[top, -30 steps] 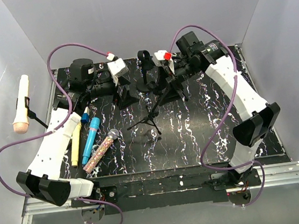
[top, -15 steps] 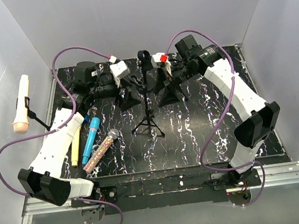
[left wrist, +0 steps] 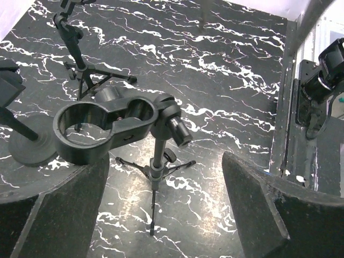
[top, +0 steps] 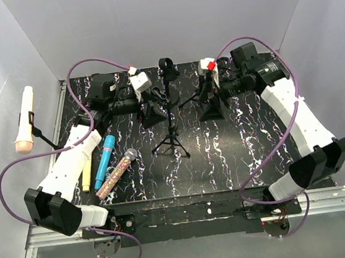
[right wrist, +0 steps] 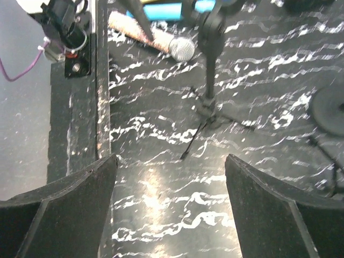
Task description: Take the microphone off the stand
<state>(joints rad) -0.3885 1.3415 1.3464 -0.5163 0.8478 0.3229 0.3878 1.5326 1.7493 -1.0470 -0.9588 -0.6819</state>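
Note:
A cream microphone [top: 25, 121] with a pink head sits in a clip on a stand at the far left, over the table's edge. A black tripod stand [top: 171, 126] stands upright mid-table; its ring clip [left wrist: 86, 126] is empty. My left gripper [top: 150, 111] is open just left of that stand's top, and in the left wrist view [left wrist: 161, 215] the clip sits above its left finger. My right gripper [top: 211, 104] is open and empty to the right of the stand, which shows ahead of it in the right wrist view [right wrist: 209, 64].
Yellow [top: 88, 169], blue [top: 105, 158] and glitter [top: 118, 172] microphones lie at the left front. A second black stand [top: 167, 68] stands at the back. A round stand base [left wrist: 29, 142] sits near the left gripper. White walls enclose the table.
The tripod stand went from tilted to upright. My right gripper has moved right, away from the stand. My left gripper stayed by the clip.

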